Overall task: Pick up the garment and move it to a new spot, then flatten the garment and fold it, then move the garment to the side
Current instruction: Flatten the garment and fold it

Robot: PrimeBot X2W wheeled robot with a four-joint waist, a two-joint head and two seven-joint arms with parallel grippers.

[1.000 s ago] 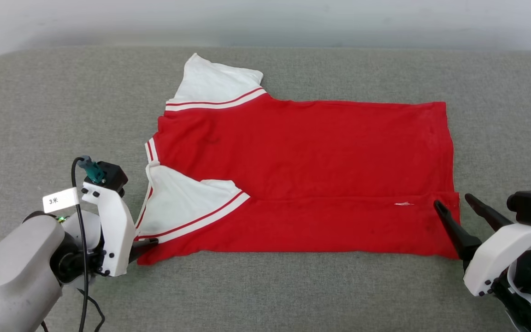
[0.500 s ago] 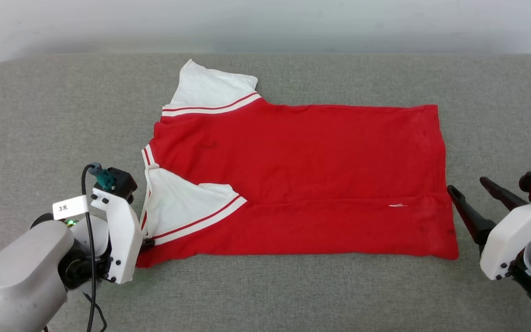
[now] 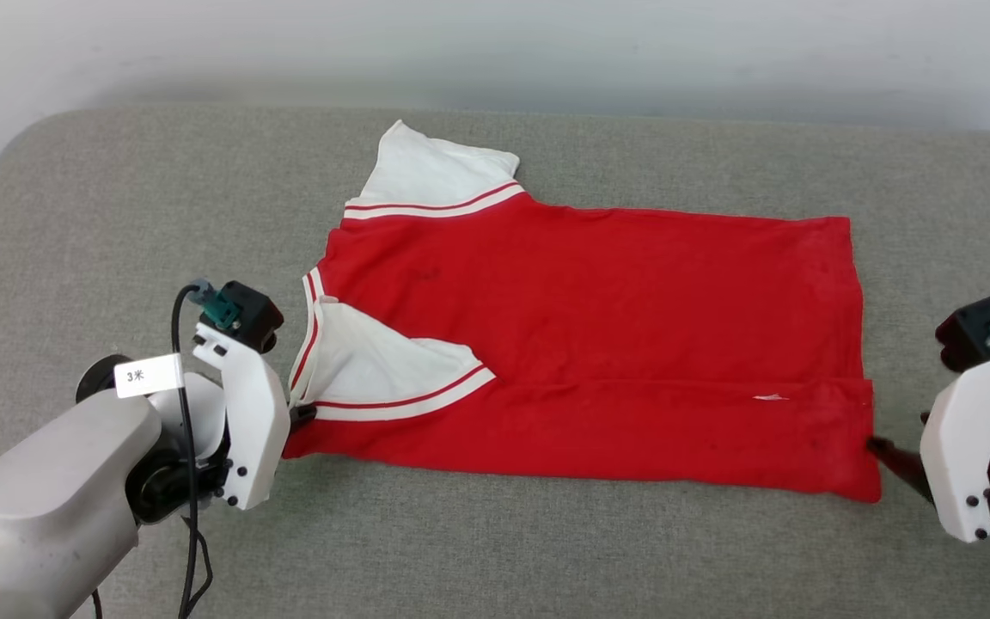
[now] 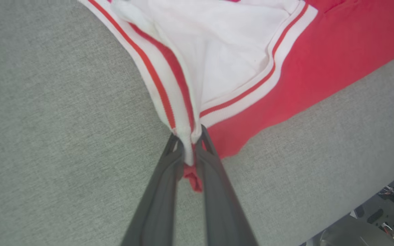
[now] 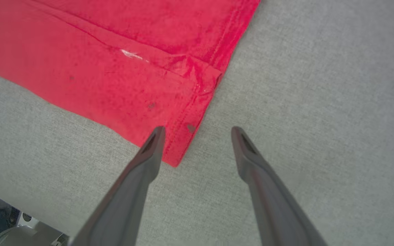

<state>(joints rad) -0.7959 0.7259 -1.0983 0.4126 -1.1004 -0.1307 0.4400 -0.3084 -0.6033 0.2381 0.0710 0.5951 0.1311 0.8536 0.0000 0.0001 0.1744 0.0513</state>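
Left gripper (image 4: 190,136) pinches the shirt (image 3: 589,318) at its sleeve-side corner, right gripper (image 5: 198,130), jaws wide, straddles the hem corner, the long axis running between them.

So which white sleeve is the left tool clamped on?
The near sleeve, the one folded inward; the left tool pinches its striped trim. The far sleeve sticks out untouched.

The garment (image 3: 598,327) lies flat; the left gripper (image 3: 302,415) seems to pinch one near corner, the right gripper (image 3: 882,449) sits beside the other.
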